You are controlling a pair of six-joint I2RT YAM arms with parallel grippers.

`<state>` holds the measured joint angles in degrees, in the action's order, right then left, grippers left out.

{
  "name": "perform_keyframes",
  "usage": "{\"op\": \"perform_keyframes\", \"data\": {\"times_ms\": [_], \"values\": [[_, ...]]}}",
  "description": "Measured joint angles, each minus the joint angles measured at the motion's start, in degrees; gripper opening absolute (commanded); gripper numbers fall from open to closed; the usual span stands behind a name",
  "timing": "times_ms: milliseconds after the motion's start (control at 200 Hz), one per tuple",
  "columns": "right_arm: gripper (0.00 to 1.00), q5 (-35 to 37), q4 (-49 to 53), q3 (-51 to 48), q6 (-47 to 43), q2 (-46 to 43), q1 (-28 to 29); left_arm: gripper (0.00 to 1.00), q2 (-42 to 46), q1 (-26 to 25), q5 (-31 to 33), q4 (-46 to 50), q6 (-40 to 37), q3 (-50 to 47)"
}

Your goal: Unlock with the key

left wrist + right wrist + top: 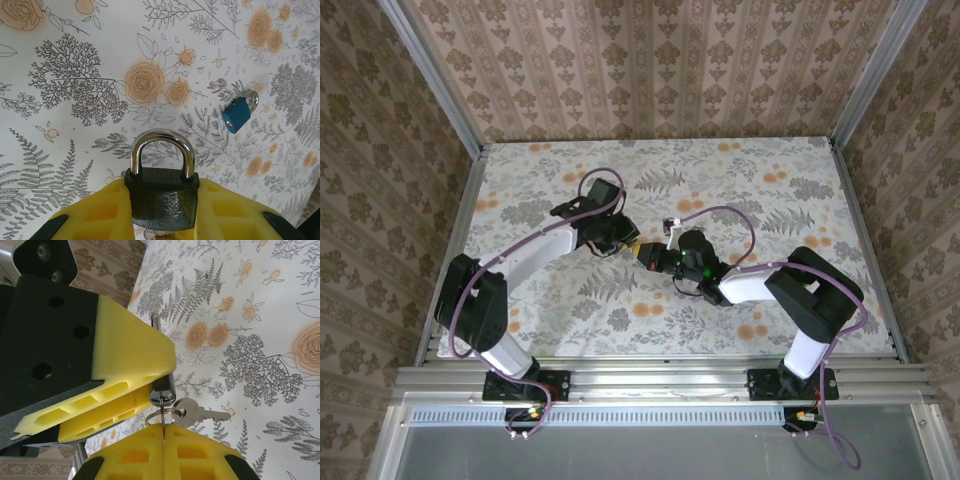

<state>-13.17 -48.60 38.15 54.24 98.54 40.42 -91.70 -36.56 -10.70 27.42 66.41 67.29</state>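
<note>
Patterned wallpaper boxed in the sides and back, and a floral-print table (pixel 570 300) sat in the middle with aluminium rails (pixel 455 250) down its left and right edges. The two arms met pretty much over the centre of it.

The left end effector (pixel 162 187) had its yellow fingers (pixel 100 215) clamped on the body of a dark grey textured padlock (pixel 161 205). The lock's silver shackle stuck out past the fingertips.

The tiny metal key (pixel 163 419) on its thin wire ring (pixel 172 415) was right at that padlock's underside. In the right wrist view, its thin blade ran from the lock's shiny bottom straight down into the right end effector (pixel 163 432). That one's yellow fingers were pressed together, pinching it. The key's head was buried between the pads, and I couldn't tell how far into the keyhole the blade went. A spare silver key (pixel 200 413) hung off the same ring, out to the side just above the fingertips.

Room-wise, the meeting point was well apart from both rails, the back wall and the near edge, with bare cloth all round. The only other thing about was a small blue padlock (pixel 236 115) lying flat on the table. In the left wrist view it was off to the right beyond the held lock, not touching anything.
</note>
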Motion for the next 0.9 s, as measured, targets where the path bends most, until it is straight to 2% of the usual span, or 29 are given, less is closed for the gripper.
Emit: {"op": "perform_keyframes", "data": {"times_ms": [400,900], "values": [[0.0,-2.4,-6.01,-1.42,2.89,0.0,-0.9,0.15,5.07,1.97,-4.35,-8.17,-0.04,-5.95],[0.0,-6.19,-14.36,-1.9,7.54,-0.28,-1.92,0.14,13.27,4.5,-9.75,-23.8,-0.24,-15.32]]}}
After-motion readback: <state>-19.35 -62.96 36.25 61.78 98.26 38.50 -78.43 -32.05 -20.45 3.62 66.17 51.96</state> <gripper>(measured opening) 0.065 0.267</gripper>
